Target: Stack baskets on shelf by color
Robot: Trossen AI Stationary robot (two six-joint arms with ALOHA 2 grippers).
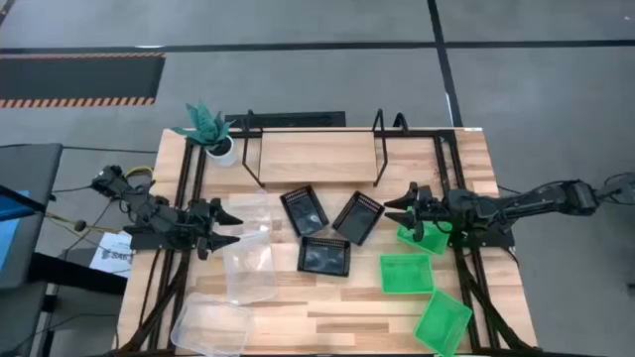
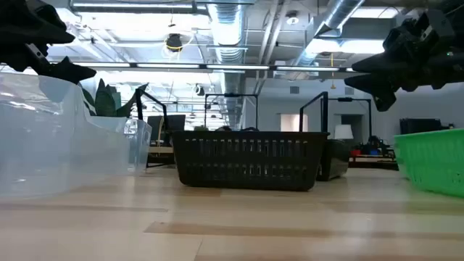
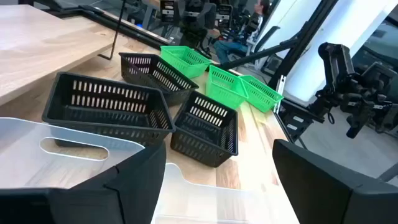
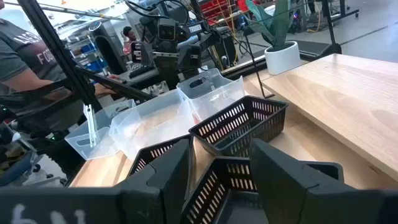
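Clear basket (image 1: 250, 213) lies just beside the open left gripper (image 1: 230, 227).

In the high view the left gripper (image 1: 226, 227) hangs over one clear basket (image 1: 245, 213), covering part of that basket's left side, and the right gripper (image 1: 402, 209) covers the far left corner of a green basket (image 1: 425, 236). The near clear basket (image 1: 211, 324) is so pale against the desk (image 1: 347, 307) that its rim is hard to trace. In the low view a clear basket (image 2: 58, 141) is cut off at the left edge and a green basket (image 2: 433, 159) at the right edge. The black basket (image 2: 250, 160) there hides the shelf's board behind it. In the right wrist view a person (image 4: 25, 62) is cut off by the picture's edge.
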